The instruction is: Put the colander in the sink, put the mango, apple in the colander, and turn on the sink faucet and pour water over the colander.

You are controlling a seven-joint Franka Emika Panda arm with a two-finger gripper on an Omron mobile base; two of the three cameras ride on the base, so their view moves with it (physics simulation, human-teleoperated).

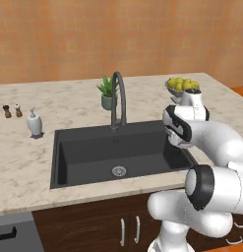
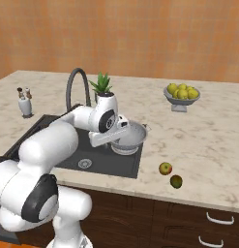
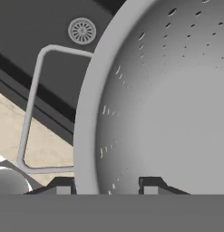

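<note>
The gripper [image 3: 106, 186] is clamped on the rim of the colander [image 2: 132, 136], apparently held above the right end of the sink [image 1: 83, 162]. The colander holds nothing. On the counter [image 2: 203, 140], the apple [image 2: 165, 168] and mango [image 2: 176, 181] lie near each other, and a bowl [image 2: 181, 101] holds yellow-green fruit.

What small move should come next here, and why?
Probably carry the colander further over the sink and lower it. The hand is shut on its rim, holding it above the basin's right edge, and the apple and mango lie on the counter.
</note>
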